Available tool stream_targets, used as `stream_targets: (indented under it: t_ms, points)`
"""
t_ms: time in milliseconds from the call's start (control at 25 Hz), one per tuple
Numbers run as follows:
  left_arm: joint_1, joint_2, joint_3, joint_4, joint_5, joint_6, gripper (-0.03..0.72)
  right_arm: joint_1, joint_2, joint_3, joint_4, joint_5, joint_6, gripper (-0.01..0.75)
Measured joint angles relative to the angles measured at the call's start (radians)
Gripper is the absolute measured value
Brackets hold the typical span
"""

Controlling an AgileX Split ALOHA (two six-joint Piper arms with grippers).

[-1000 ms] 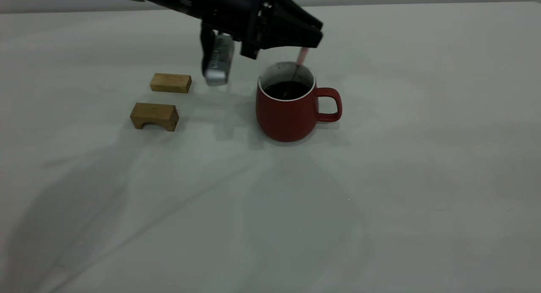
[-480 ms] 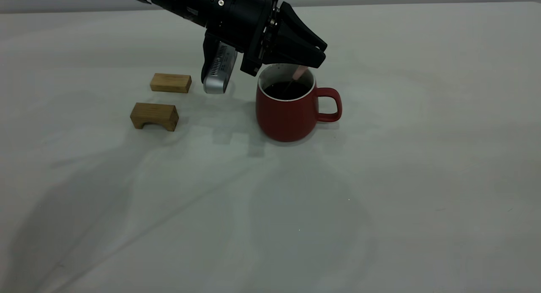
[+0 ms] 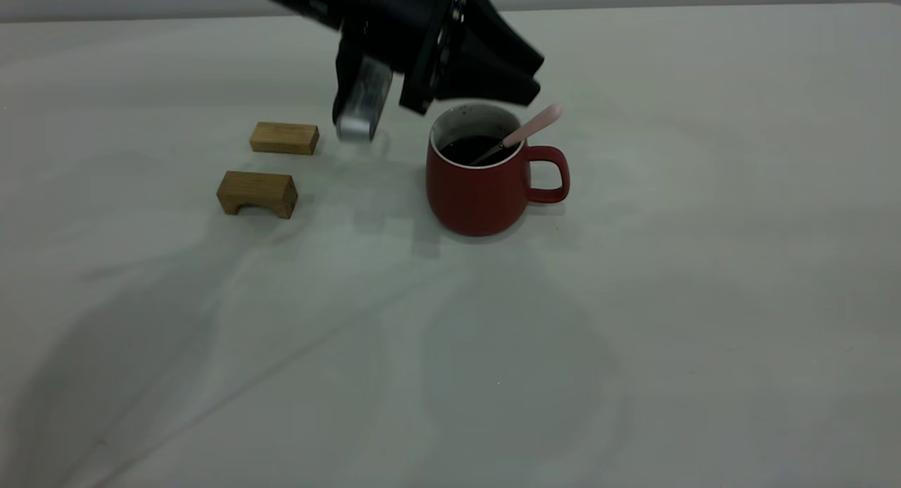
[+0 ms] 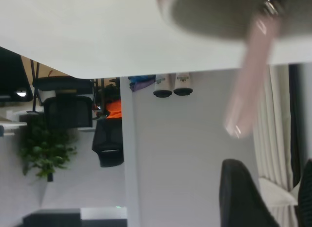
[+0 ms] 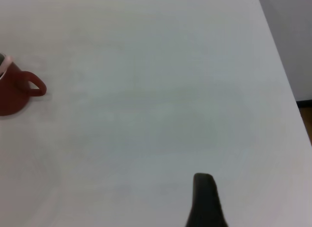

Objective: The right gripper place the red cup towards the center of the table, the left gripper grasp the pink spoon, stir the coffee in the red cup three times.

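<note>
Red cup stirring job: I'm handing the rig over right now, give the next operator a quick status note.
Left gripper: open, above the far rim of the red cup, holding nothing.
Right gripper: parked far off to the cup's handle side; not in the exterior view.
Pink spoon: released, leaning on the rim, bowl in the coffee.
Cup stands mid-table.
Left: the stir count cannot be confirmed from these views; otherwise retract the left arm.

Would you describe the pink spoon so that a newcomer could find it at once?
Look for the red cup, the largest thing on the table, just below the left gripper. The pink spoon leans in it, bowl in the coffee, handle over the rim above the cup's handle. It is the only slim, pale pink object.
</note>
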Motion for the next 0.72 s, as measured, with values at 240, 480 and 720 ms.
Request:
stream_targets:
  t_ms: [240,480,720]
  points:
    - [0.0,-0.094,-0.088,0.232,0.048,-0.03,0.371,0.0,0.0,0.0,0.0,0.0,0.0,0.591]
    - [0.0,-0.216,-0.24,0.684,0.141,-0.022,0.369,0.0,-0.001,0.0,0.0,0.0,0.0,0.591]
    - [0.0,-0.362,-0.321,1.176,0.22,0.306,0.369,0.0,-0.001,0.0,0.0,0.0,0.0,0.591]
